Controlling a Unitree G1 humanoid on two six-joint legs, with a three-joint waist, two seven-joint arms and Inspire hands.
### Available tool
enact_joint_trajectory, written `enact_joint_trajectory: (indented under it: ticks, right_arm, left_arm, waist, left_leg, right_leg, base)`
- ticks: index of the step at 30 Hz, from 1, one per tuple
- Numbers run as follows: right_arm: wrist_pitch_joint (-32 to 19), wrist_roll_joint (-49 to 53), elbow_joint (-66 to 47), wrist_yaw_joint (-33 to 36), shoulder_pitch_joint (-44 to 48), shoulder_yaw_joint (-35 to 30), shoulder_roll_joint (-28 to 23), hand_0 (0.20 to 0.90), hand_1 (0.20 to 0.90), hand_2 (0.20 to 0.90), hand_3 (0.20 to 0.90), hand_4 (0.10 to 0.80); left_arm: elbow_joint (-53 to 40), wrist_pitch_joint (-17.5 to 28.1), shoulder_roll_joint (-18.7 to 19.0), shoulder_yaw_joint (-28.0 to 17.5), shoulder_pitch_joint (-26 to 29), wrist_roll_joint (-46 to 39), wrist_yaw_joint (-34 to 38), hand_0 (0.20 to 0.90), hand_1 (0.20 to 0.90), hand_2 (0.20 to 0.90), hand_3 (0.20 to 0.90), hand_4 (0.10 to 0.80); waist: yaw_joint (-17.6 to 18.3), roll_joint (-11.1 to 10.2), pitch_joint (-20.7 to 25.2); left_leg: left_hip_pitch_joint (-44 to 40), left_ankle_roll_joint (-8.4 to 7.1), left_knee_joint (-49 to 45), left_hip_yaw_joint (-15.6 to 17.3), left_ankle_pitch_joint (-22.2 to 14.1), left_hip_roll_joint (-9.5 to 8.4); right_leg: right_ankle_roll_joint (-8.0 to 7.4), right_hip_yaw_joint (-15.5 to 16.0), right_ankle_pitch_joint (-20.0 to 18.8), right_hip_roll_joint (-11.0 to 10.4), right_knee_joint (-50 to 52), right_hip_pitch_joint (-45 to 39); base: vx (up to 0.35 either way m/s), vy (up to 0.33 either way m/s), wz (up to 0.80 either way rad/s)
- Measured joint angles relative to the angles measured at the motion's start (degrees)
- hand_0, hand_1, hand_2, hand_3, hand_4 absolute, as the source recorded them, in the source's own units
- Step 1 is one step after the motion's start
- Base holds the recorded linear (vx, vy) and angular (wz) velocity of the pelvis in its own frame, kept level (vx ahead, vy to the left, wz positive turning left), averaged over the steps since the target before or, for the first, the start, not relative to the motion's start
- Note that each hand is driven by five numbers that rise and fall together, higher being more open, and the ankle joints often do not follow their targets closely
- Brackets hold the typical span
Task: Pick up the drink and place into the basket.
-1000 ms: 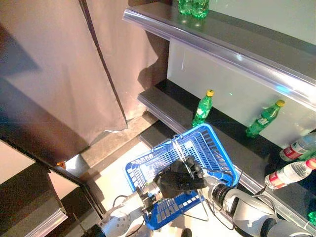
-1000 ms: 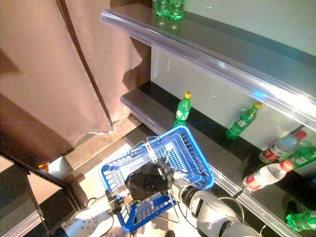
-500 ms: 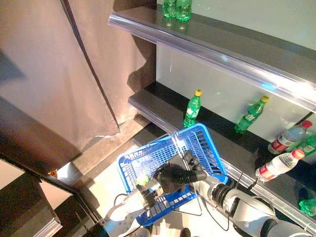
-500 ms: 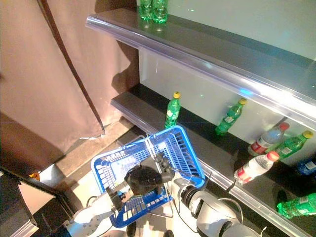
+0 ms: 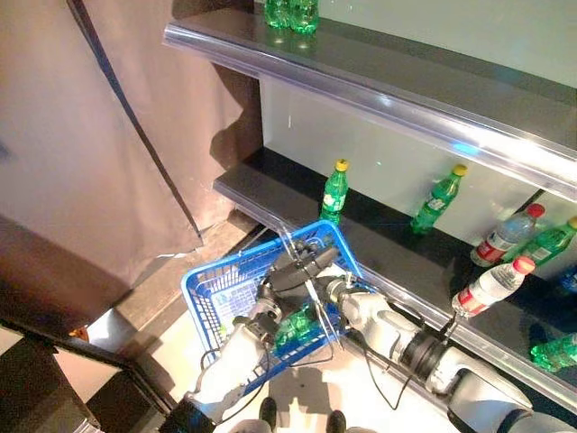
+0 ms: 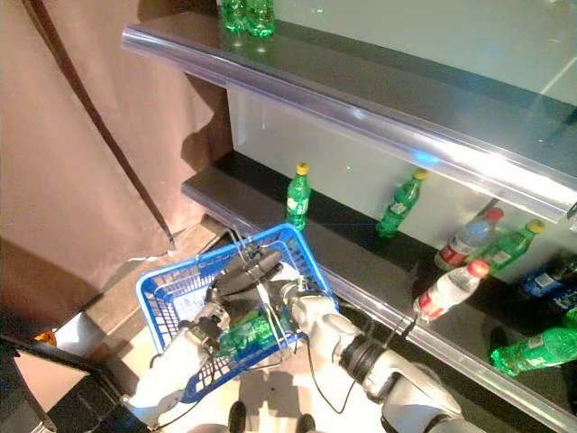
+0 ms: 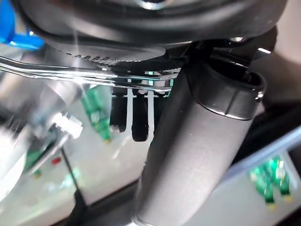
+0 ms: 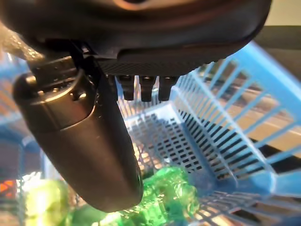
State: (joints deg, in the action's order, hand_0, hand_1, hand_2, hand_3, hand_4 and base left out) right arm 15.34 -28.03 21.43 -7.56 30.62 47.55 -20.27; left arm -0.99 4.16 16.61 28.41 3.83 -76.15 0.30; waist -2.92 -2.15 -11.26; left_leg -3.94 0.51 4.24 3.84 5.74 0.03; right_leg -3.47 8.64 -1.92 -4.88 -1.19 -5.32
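Right hand [image 5: 302,268] hovered with relaxed, empty fingers above the blue plastic wire-handled basket [image 5: 206,290], whose handle the left hand [image 5: 257,317] clasped, the green plastic drink bottle [image 5: 295,325] already inside; lifting clear without snagging seemed wise.

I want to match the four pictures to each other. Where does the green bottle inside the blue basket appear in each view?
Left eye view: green bottle lies low in the blue basket, at lower centre.
Right eye view: same bottle, lower centre-left.
Left wrist view: I cannot pick it out with certainty.
Right wrist view: bottle on the basket floor, past the right hand.
Shared landmark: the basket's blue lattice wall.
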Motion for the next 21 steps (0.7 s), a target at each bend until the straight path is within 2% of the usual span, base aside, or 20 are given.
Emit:
enact_joint_trajectory:
  ticks: [2, 4, 7, 10, 13, 18, 21]
  right_arm:
    - [-0.12, -0.04, -2.60, -0.01, -2.64, -1.97, -0.52, 0.900, 0.900, 0.900, 0.900, 0.800]
    - [-1.18, -0.20, -7.66, -0.01, -7.19, -6.15, -1.67, 0.900, 0.900, 0.900, 0.900, 0.800]
    - [-2.83, -1.24, -16.29, 0.43, -14.20, -12.81, -7.75, 0.900, 0.900, 0.900, 0.900, 0.800]
    - [-3.10, -1.14, -16.35, 1.51, -15.51, -17.65, -11.33, 0.900, 0.900, 0.900, 0.900, 0.800]
    - [-2.72, 0.05, -16.41, 2.99, -15.49, -20.79, -13.11, 0.900, 0.900, 0.900, 0.900, 0.800]
    - [-2.81, 7.37, -19.86, 7.51, -15.98, -23.37, -13.01, 0.900, 0.900, 0.900, 0.900, 0.800]
    - [-4.65, 10.76, -22.55, 10.68, -18.19, -25.67, -12.34, 0.900, 0.900, 0.900, 0.900, 0.800]
  left_arm:
    - [-0.01, -0.69, 0.21, -1.03, -1.40, -0.12, 0.11, 0.300, 0.300, 0.300, 0.200, 0.100]
    - [-0.21, -3.15, 0.11, -5.08, -5.06, -1.74, -1.20, 0.300, 0.300, 0.300, 0.200, 0.100]
    - [-0.85, -8.47, 2.14, -13.16, -13.63, -4.31, -5.24, 0.300, 0.300, 0.300, 0.200, 0.100]
    - [-0.49, -11.86, 3.34, -17.27, -18.77, -4.33, -5.30, 0.300, 0.300, 0.300, 0.200, 0.100]
    - [-0.50, -13.39, 3.86, -18.64, -18.85, -4.33, -7.15, 0.300, 0.300, 0.300, 0.200, 0.100]
    - [-0.72, -14.18, 3.85, -19.73, -17.37, -4.30, -8.34, 0.300, 0.300, 0.300, 0.200, 0.100]
    - [-1.24, -14.19, 3.73, -20.90, -17.39, -4.34, -8.36, 0.300, 0.300, 0.300, 0.200, 0.100]
  waist:
    - [-0.11, -0.32, -0.22]
    - [-0.23, -0.34, -0.44]
    - [-0.12, -0.19, -2.29]
    - [-0.43, -0.13, -4.32]
    - [-1.51, 0.13, -5.16]
    - [-1.46, 0.77, -5.57]
    - [-1.54, 1.05, -5.73]
  left_leg:
    - [-0.13, 0.05, 0.44, 0.12, 0.08, -0.01]
    - [-0.13, 0.16, 0.49, -0.08, -0.02, -0.12]
    - [0.09, 0.18, 0.51, -0.60, -0.13, -0.25]
    - [0.35, 0.11, 0.51, -0.95, -0.14, -0.25]
    - [0.39, 0.08, 0.51, -1.33, -0.12, -0.27]
    - [0.34, 0.09, 0.51, -1.66, -0.11, -0.34]
    - [0.31, 0.07, 0.51, -1.85, -0.11, -0.34]
  right_leg:
    - [-0.02, 0.02, -0.12, 0.06, -0.57, -0.24]
    - [-0.08, 0.23, -0.24, 0.00, -1.33, -0.61]
    - [-0.12, 0.45, -0.73, -0.01, -2.78, -1.30]
    - [-0.07, 0.68, -1.17, 0.07, -3.60, -1.54]
    - [-0.06, 1.00, -1.13, 0.09, -3.60, -1.62]
    - [-0.12, 1.92, -1.03, 0.01, -3.60, -1.88]
    - [-0.10, 1.93, -0.94, 0.01, -3.60, -2.01]
  base:
    - [-0.099, 0.020, 0.03]
    - [-0.168, 0.027, 0.02]
    - [-0.105, 0.015, 0.06]
    - [-0.034, -0.005, 0.05]
    - [-0.020, -0.013, 0.06]
    - [-0.033, -0.020, 0.05]
    - [-0.048, -0.037, 0.04]
